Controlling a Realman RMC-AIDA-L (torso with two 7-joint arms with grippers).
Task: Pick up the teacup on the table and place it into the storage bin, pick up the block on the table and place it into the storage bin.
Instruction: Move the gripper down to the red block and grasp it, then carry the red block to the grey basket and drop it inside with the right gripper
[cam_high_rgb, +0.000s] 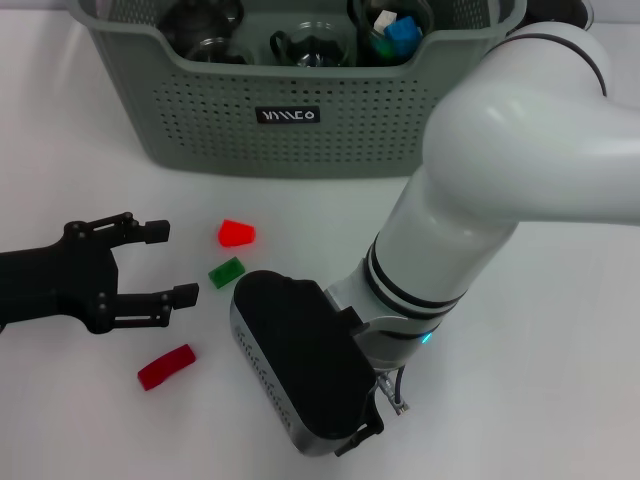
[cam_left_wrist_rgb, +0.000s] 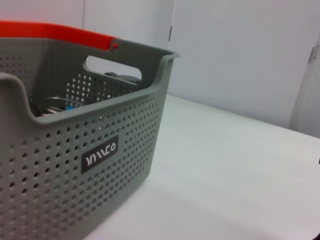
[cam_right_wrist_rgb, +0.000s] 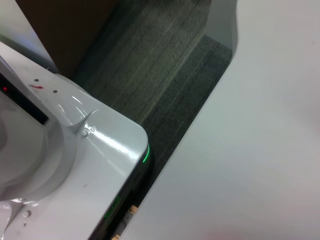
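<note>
**Three blocks on the counter, my left jaws wide**

From my head: one storage bin (cam_high_rgb: 300, 120) at the far edge of the counter (cam_high_rgb: 560, 330), its black label lettering stylised, not clearly readable. Three blocks lie before it: a red block (cam_high_rgb: 236, 233), a green block (cam_high_rgb: 226, 272), a dark red block (cam_high_rgb: 166, 366). My left gripper (cam_high_rgb: 160, 262) lies low beside them, jaws spread, empty. My right arm (cam_high_rgb: 480, 200) bends across the counter; its jaws I cannot tell.

Left wrist: the bin's corner, label and orange handle (cam_left_wrist_rgb: 60, 34).

Right wrist: counter edge, floor and part of my own white body.

I note storage bin (cam_high_rgb: 300, 120) at table's (cam_high_rgb: 560, 350) far side. Three blocks lie before bin: one (cam_high_rgb: 236, 233) nearest it, second (cam_high_rgb: 226, 271) just nearer me, third (cam_high_rgb: 166, 366) nearest me. Left gripper (cam_high_rgb: 160, 262) left of blocks. Right arm (cam_high_rgb: 450, 230) right of them.
</note>
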